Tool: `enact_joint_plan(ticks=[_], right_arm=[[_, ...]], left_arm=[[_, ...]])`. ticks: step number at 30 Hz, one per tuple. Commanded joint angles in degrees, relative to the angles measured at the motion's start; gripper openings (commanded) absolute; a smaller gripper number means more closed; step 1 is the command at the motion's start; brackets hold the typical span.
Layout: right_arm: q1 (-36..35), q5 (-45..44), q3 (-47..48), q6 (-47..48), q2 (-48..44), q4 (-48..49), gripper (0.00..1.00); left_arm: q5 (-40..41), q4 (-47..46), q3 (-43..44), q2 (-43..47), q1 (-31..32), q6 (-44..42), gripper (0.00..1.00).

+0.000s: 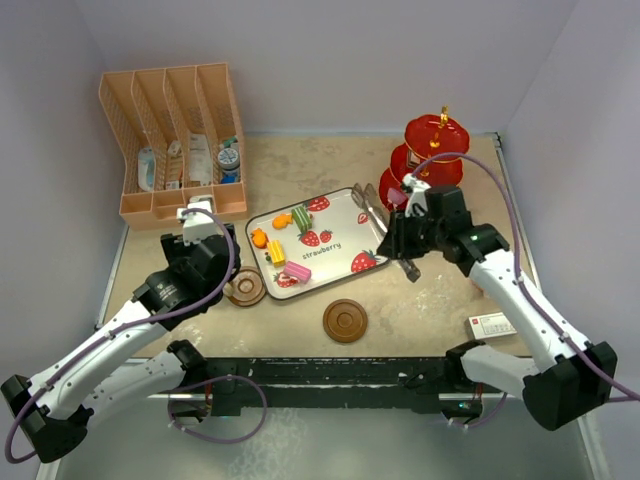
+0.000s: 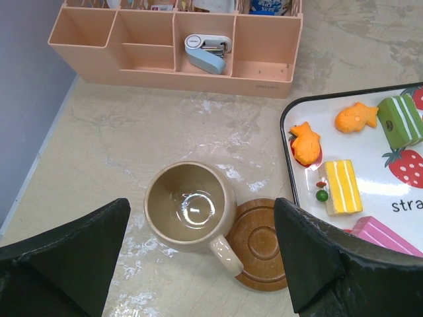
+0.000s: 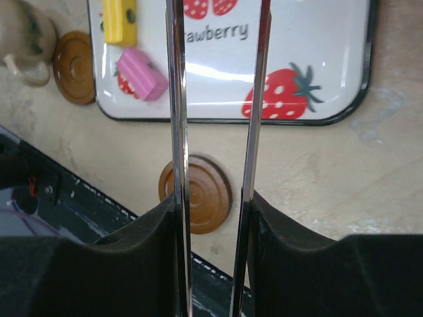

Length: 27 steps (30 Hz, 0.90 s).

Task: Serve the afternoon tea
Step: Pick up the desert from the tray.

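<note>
Hanging spread wide, the left claw (image 2: 201, 206) frames the tan mug (image 2: 187, 206) below. It stands upright, empty, handle over a saucer (image 2: 261, 246). Right claw (image 3: 215, 218) clenches metal tongs (image 3: 177, 119)

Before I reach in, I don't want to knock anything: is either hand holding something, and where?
The right hand squeezes the metal tongs across both arms; the left hand is open and empty.

free room at 9 o'clock of tan mug (image 2: 188, 206), saucer (image 2: 261, 244) touching at 4 o'clock, strawberry tray (image 2: 373, 173) at 3, peach rack (image 2: 264, 56) at 12
</note>
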<state>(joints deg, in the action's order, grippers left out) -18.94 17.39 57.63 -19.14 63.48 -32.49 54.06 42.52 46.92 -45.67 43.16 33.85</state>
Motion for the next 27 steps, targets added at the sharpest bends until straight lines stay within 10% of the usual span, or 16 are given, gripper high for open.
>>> enact_joint_plan(ticks=[1, 27], right_arm=[[-8.3, -4.4, 2.1, -3.9, 1.7, 2.4, 0.41], [-17.9, -3.0, 4.4, -13.6, 28.7, 22.7, 0.4]], left_arm=[[1.4, -0.5, 1.6, 0.5, -0.1, 0.6, 0.87], [1.5, -0.2, 1.5, -0.3, -0.1, 0.9, 0.87]])
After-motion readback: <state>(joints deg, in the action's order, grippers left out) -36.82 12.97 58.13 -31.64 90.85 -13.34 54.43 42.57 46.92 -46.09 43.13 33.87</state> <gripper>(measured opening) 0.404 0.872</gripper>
